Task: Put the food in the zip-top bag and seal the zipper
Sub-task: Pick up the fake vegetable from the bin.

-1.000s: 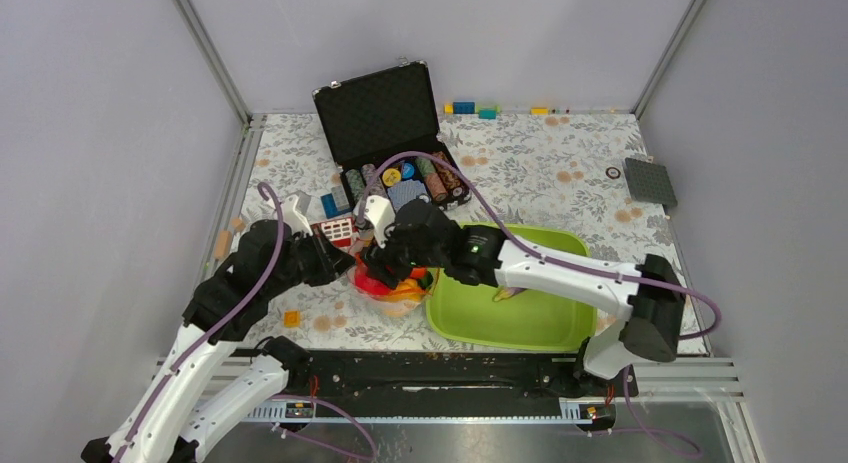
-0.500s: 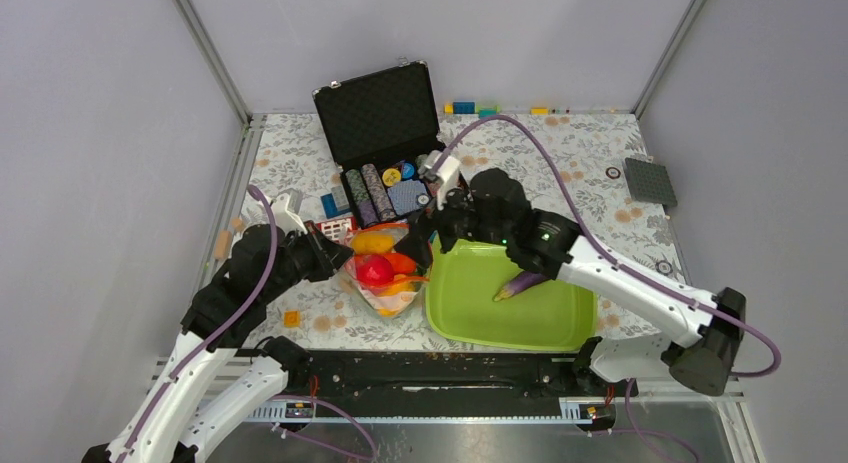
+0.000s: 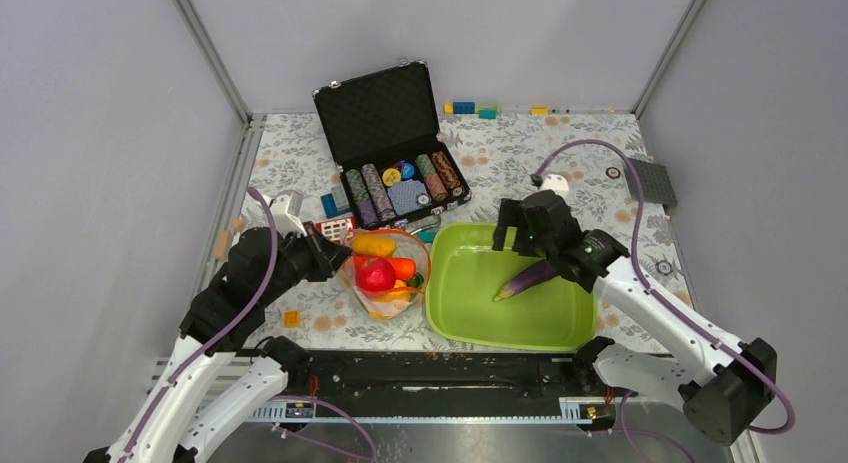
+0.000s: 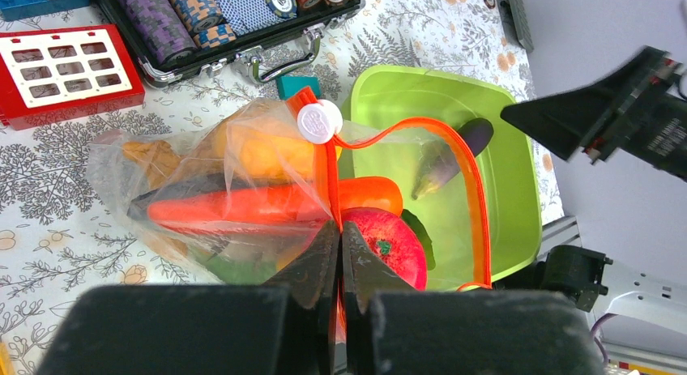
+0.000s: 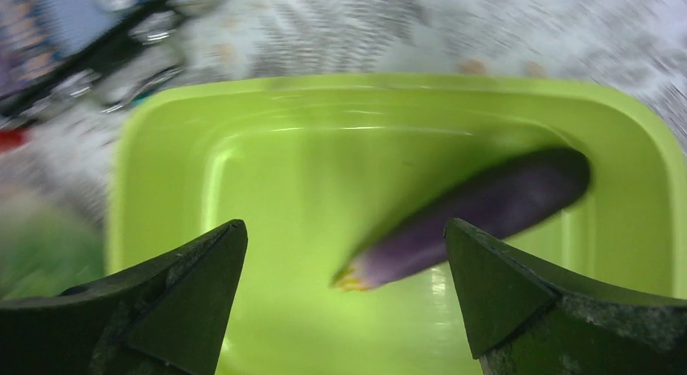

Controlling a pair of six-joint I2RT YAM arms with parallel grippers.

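Note:
The clear zip-top bag [image 3: 385, 283] lies left of the lime-green tray [image 3: 470, 308], its mouth facing the tray. In it I see a red apple [image 4: 393, 247], an orange carrot [image 4: 235, 206] and a yellow-orange pepper [image 4: 267, 155]. My left gripper [image 4: 340, 229] is shut on the bag's orange-red zipper [image 4: 329, 181], which loops open toward the tray. A white slider [image 4: 318, 121] sits on the strip. The purple eggplant [image 5: 478, 206] lies in the tray. My right gripper [image 5: 342, 225] hangs open above the tray, just short of the eggplant, holding nothing.
An open black case of poker chips [image 3: 400, 183] stands behind the bag. A red brick plate [image 3: 337, 230] lies by my left gripper [image 3: 325, 251]. Small bricks [image 3: 463, 108] line the back wall. A dark grey baseplate [image 3: 650, 181] sits far right, an orange brick [image 3: 291, 318] near left.
My right arm has pulled back from over the bag to the tray, and its jaws have opened wide. The bag's mouth is now uncovered. The left gripper has kept its hold.

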